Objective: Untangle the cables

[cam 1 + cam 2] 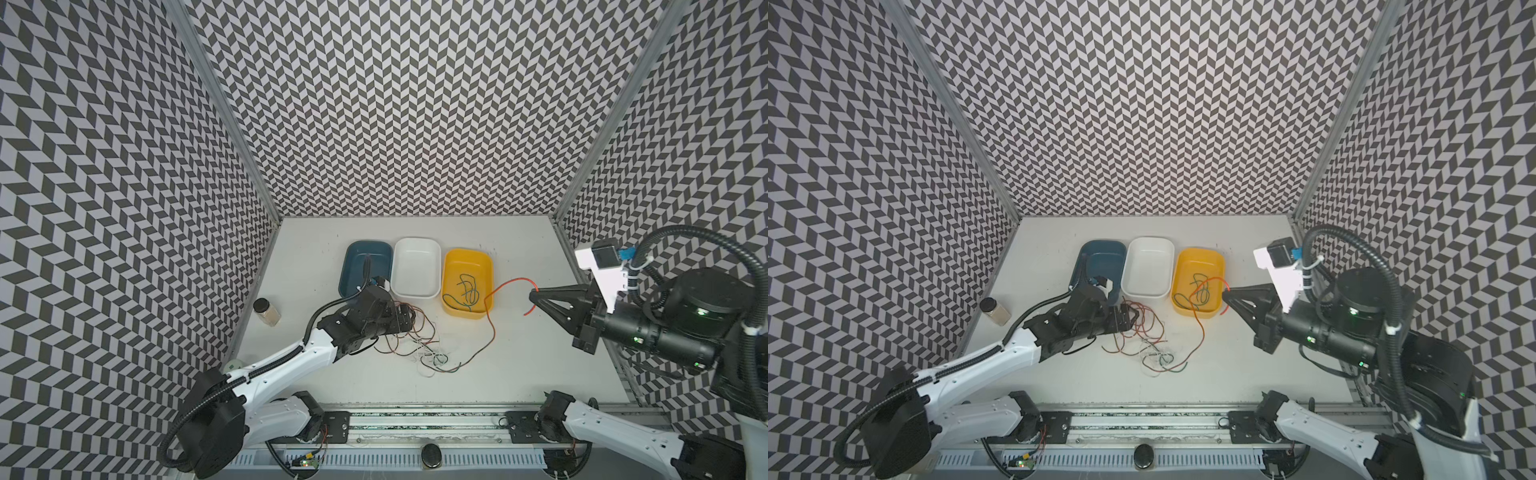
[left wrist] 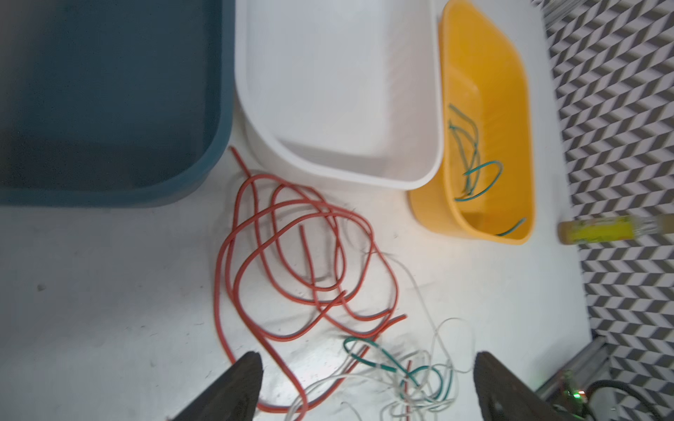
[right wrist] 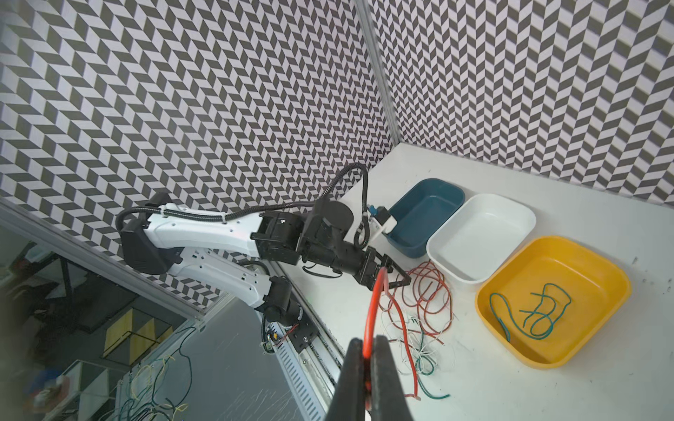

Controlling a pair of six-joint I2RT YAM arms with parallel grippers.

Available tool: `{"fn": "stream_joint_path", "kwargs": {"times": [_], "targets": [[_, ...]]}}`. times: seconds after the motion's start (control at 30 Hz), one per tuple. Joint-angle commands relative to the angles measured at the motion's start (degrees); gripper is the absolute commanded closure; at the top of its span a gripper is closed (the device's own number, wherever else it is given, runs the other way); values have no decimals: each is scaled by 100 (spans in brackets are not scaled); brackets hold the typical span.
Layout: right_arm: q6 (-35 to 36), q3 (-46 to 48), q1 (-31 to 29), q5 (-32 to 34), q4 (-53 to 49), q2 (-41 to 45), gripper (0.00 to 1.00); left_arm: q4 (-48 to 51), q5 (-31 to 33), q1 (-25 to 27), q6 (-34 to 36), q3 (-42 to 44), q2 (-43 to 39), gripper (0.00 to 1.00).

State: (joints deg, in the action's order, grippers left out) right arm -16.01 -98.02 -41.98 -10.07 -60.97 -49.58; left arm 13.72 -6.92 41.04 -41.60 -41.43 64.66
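We see the cables (image 1: 417,343) lying in a loose tangle on the white table (image 1: 540,374), near its middle in both top views. Red-brown loops fill the heap's nine o'clock side. Thin white and dark green strands knot together at its five o'clock edge.

The left claw (image 2: 366,362) reaches in low from nine o'clock, its jaws set wide apart and gripping nothing. In the left wrist view the white and green strands lie on the table between its two fingers (image 2: 237,386).

The right claw (image 3: 368,350) hangs above the table at three o'clock of the tangle, well apart from it. Its jaws are pressed together on one red cable (image 3: 372,313). A short free end droops from the grip. The long run arcs toward nine o'clock, passes the three o'clock side of the yellow tub (image 1: 478,266), then drops to the table and meets the heap's five o'clock edge.

Three tubs stand side by side at twelve o'clock of the tangle. The blue tub (image 1: 357,257) is at the nine o'clock end, the white tub (image 1: 415,270) in the middle and the yellow one at the three o'clock end. A green cable (image 1: 467,291) lies coiled inside the yellow tub. A small jar (image 1: 268,311) stands at nine o'clock, by the wall.
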Motion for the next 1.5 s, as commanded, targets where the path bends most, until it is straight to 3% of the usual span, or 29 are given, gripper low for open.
{"fn": "stream_joint_path", "kwargs": {"times": [0.0, 0.2, 0.53, 0.77, 1.23, 1.47], "targets": [[-96, 354, 30, -265, 705, 167, 100, 25, -261, -25, 429, -84, -326, 5], [-173, 735, 32, -716, 1011, 105, 100, -924, -1471, 110, 845, 276, -866, 3], [-303, 939, 32, -1314, 1381, -146, 100, -1022, -2094, 1323, 1629, 88, -518, 2], [-345, 1016, 40, -1455, 1528, -202, 100, -1684, -2375, 1612, 1623, 475, -656, 0], [-723, 1101, 36, -1784, 2031, -109, 100, -1695, -2166, 1864, 1882, 302, -57, 0], [-865, 1158, 39, -1771, 2145, -28, 100, -1732, -2138, 1965, 1919, 214, 221, 13]]}}
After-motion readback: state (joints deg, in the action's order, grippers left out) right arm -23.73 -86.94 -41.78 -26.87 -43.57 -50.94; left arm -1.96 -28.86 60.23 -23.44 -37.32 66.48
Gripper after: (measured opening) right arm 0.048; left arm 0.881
